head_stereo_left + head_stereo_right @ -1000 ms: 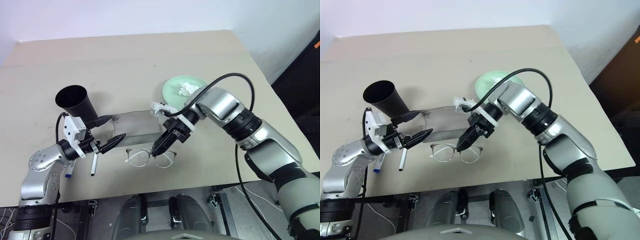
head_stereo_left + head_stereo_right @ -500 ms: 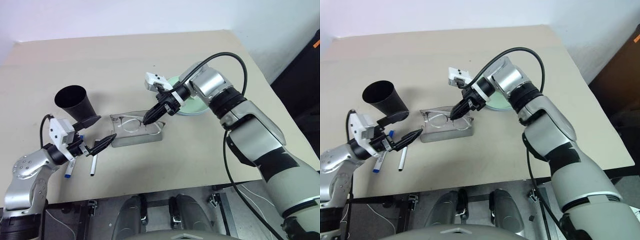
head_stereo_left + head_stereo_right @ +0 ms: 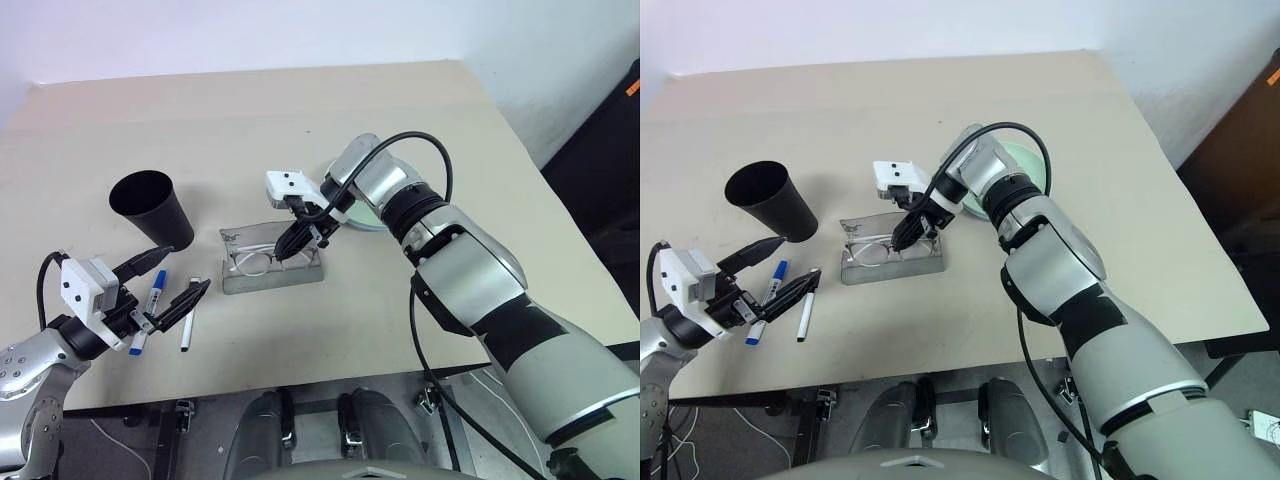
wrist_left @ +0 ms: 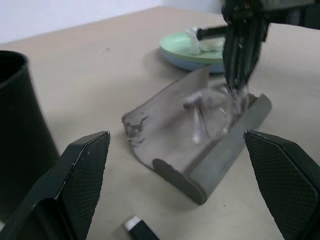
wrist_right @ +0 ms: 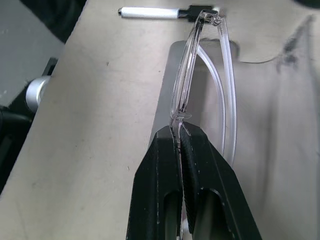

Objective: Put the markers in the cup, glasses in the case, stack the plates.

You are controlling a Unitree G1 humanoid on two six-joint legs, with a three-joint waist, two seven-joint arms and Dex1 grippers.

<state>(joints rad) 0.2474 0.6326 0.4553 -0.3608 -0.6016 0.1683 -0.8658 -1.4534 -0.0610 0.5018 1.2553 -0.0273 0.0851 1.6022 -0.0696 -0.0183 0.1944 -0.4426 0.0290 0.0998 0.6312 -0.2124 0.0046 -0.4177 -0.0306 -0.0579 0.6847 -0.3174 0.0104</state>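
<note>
Head views, our right arm: we have our right gripper [image 3: 290, 247] pinched shut on the glasses [image 3: 258, 262], which hang at the open case [image 3: 272, 270], low over its tray; we cannot tell whether they already rest in it.
Head views, our left arm: our left gripper [image 3: 168, 292] is spread wide and empty, near the table's front edge, just beside the markers [image 3: 155, 305].
Head views, progress: we judge the glasses step nearly done, needing only release and the lid shut. The two markers lie on the table in front of the cup [image 3: 150, 205], none visibly inside it.
Head views, plates: the plates [image 3: 1025, 165] sit behind our right arm, largely hidden.
Left wrist view: between our spread fingers we see the case, lid tilted back, the glasses inside its hollow, and the right gripper's fingers coming down on them. Behind it a mint plate lies on a blue one, so we judge the stacking done. Something white and crumpled lies on top.
Right wrist view: our fingertips [image 5: 175, 145] clamp the clear frame, its arms folded, over the case's grey tray; a marker lies beyond.
Room: broad bare table [image 3: 250, 120] behind the case and cup; the front edge is close to the markers, so we have little margin there.
</note>
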